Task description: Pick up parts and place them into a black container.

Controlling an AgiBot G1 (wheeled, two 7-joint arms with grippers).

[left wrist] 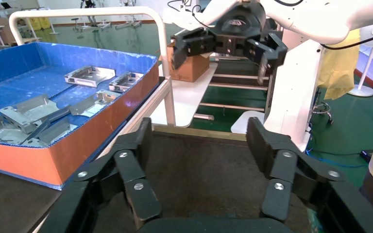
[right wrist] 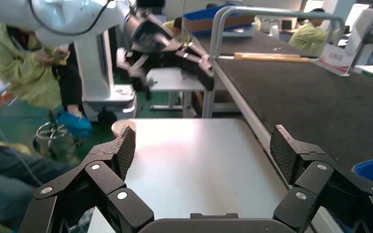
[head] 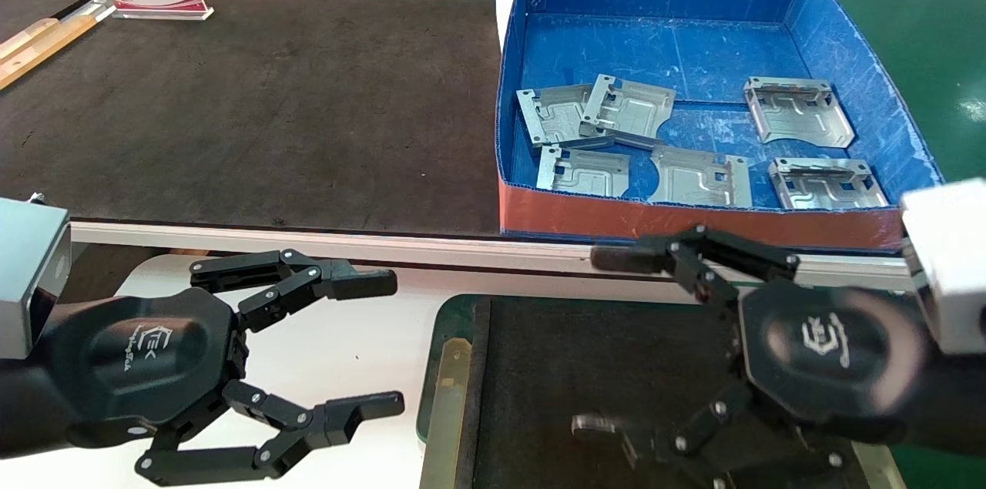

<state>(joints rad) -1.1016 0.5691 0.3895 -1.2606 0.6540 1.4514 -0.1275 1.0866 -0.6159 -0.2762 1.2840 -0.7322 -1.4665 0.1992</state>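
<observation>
Sitting loose in the blue corrugated box (head: 693, 50) are six parts (head: 628, 110), thin stamped metal plates with embossed channels and corner tabs; two overlap at the box's left end, one lying tilted across the other, the rest lie flat and apart. They look stiff, light, smooth and probably slippery, so a flat pinch on the face likely won't work; better to take one by an edge or raised tab, and the tilted top plate of the overlapped pair gives the easiest lip. Right gripper (head: 605, 343) hovers near the box's red front wall (head: 693, 219), over the black container (head: 454, 389), jaws spread wide, holding nothing. Left gripper (head: 377, 343) hangs over the white table (head: 347, 350) beside that tray, only partly open and empty. Black container floor shows no parts in what's visible, so nothing is placed yet as far as can be seen
</observation>
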